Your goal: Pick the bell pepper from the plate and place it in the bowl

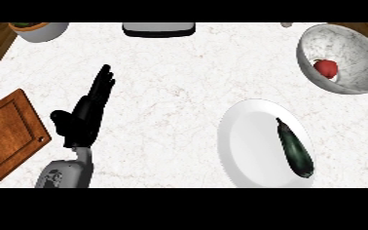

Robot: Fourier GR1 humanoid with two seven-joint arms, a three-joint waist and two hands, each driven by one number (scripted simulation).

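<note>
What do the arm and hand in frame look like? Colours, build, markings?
Only the left hand shows: matte black, slim segmented fingers and a separate thumb. Its forearm is a light grey casing with darker mottled patches near the lower end. No cables or sleeve visible.

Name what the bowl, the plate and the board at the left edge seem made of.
Bowl: grey-veined white, likely marble or glazed stoneware.
Plate: plain smooth white, probably glazed ceramic.
Board: reddish brown with grain lines, apparently wood.

Kitchen counter of pale marble (179, 92), with wooden cutting board (18, 129) left of the robot's hand (84, 112), plate (248, 148) and bowl (341, 80) to its right.
</note>
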